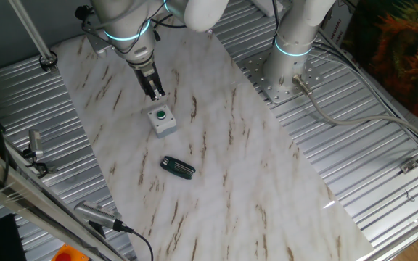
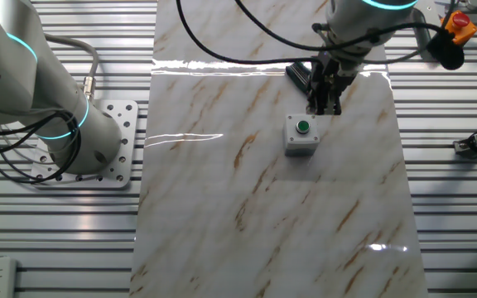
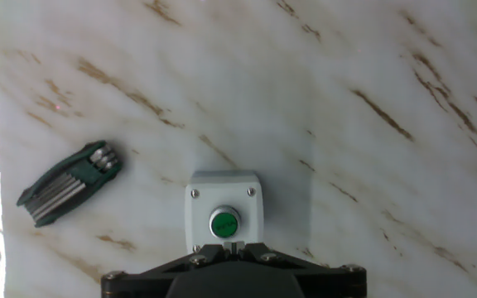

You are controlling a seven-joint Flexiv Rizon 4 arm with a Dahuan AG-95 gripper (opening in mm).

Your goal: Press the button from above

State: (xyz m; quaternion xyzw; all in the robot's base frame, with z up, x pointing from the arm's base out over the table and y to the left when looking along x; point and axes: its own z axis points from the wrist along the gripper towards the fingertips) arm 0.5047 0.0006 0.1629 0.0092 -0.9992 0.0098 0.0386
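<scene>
The green round button [image 1: 162, 114] sits on top of its small light grey box [image 1: 165, 127] on the marble table top. It also shows in the other fixed view [image 2: 303, 127] and in the hand view [image 3: 224, 223], at the bottom centre. My gripper [image 1: 155, 93] hangs point-down just above and behind the button, apart from it. In the hand view the two fingertips [image 3: 234, 245] meet each other at the button's near edge, so the gripper is shut and holds nothing. The other fixed view shows the gripper [image 2: 325, 106] just past the box.
A flat black folding tool [image 1: 177, 167] lies on the marble sheet [image 1: 252, 181] near the box and shows at the left of the hand view [image 3: 69, 182]. A second arm's base [image 1: 294, 51] stands on the ribbed metal table beside the sheet.
</scene>
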